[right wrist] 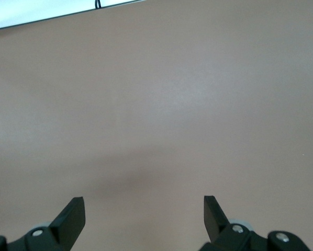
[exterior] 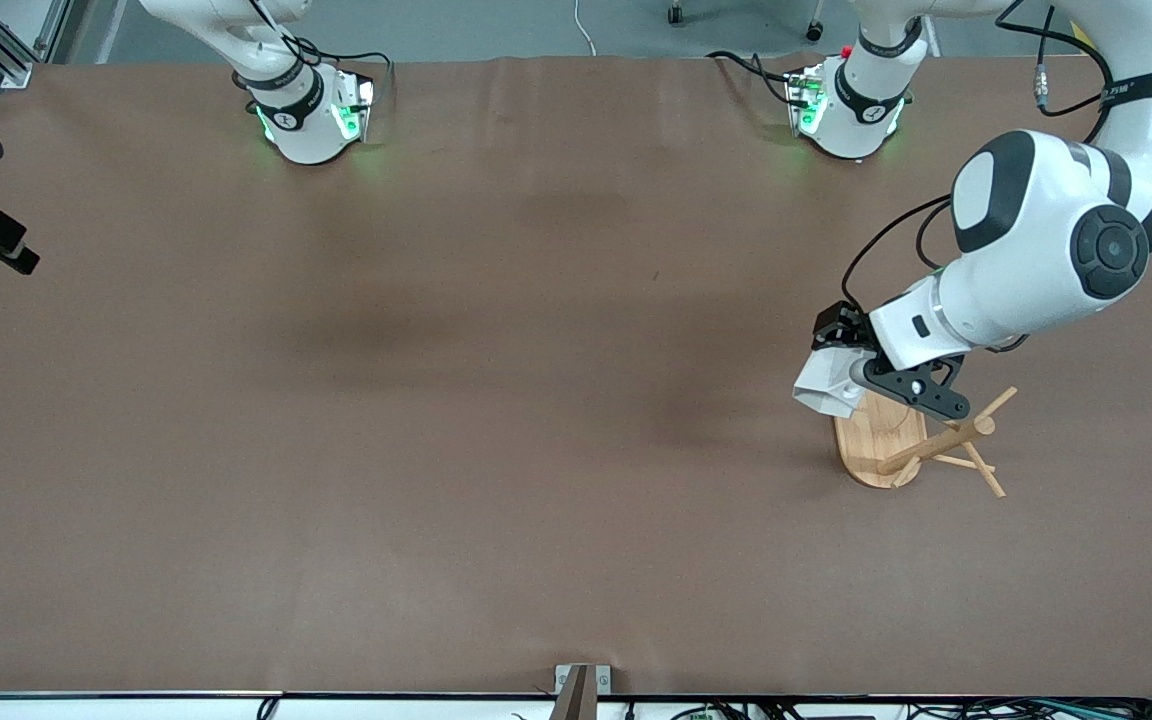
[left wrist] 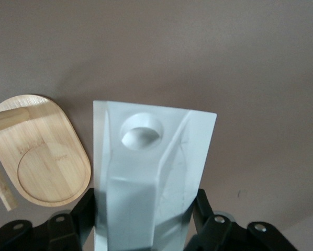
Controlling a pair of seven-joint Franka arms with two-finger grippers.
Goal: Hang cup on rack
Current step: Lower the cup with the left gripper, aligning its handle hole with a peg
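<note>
Carrying is the step in hand — the left gripper [exterior: 851, 372] clenches the cup [exterior: 829, 385], tilted in the air over the rack [exterior: 926, 440], its handle hole showing in the left wrist view. Next, I judge, that hole must line up with a peg [exterior: 994, 405] and slide on — neighbouring pegs crowd the approach. The right gripper [right wrist: 144, 214] waits with jaws apart over the table [exterior: 436, 400].

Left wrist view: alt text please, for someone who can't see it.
The left gripper holds the white cup between its black fingers, the handle's round hole facing the camera. The bamboo rack stands on the brown table beside the cup.
</note>
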